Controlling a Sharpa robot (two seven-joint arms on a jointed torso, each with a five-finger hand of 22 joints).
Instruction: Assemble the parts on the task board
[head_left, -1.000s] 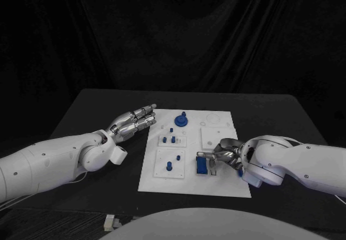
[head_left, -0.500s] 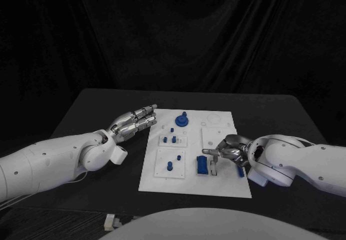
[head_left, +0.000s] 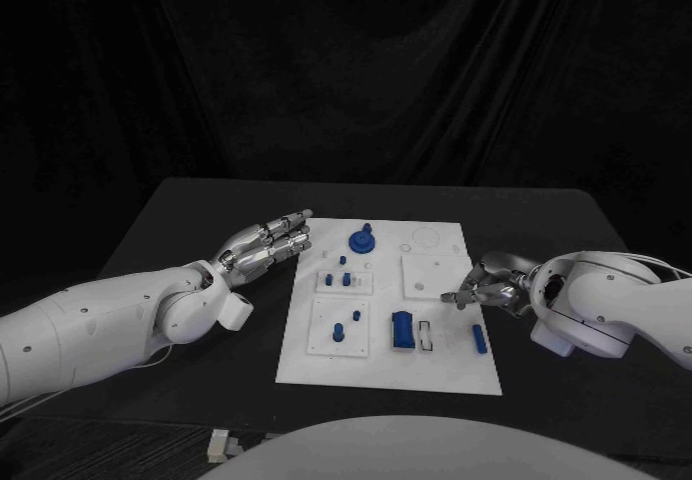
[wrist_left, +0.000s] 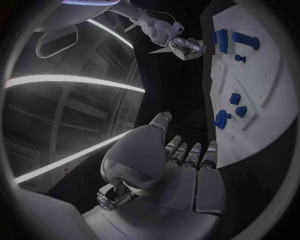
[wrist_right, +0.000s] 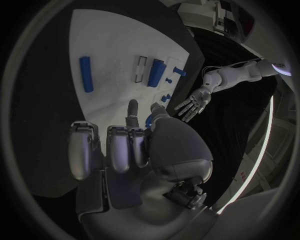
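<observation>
The white task board (head_left: 433, 375) lies mid-table. On its near right part a blue block (head_left: 402, 330) stands beside a white slot piece (head_left: 428, 335), and a blue rod (head_left: 479, 338) lies loose by the right edge. A blue round knob (head_left: 362, 240) stands at the far end, with small blue pegs (head_left: 342, 278) to the left of the block. My right hand (head_left: 483, 293) hovers at the board's right edge, fingers nearly closed, holding nothing. My left hand (head_left: 271, 240) hangs flat and open beside the far left edge. The right wrist view shows the rod (wrist_right: 86, 74) and block (wrist_right: 156, 72) beyond my fingers (wrist_right: 119, 147).
The black table (head_left: 188, 210) runs wide on both sides of the board. Small pale items (head_left: 219, 445) lie at the near left table edge. In the left wrist view the board (wrist_left: 265, 95) lies beyond my left hand (wrist_left: 181, 165), with my right hand (wrist_left: 181, 45) at its far side.
My right hand has drawn back from the blue block to the board's right edge. The blue rod now lies uncovered on the board. The left arm has not moved.
</observation>
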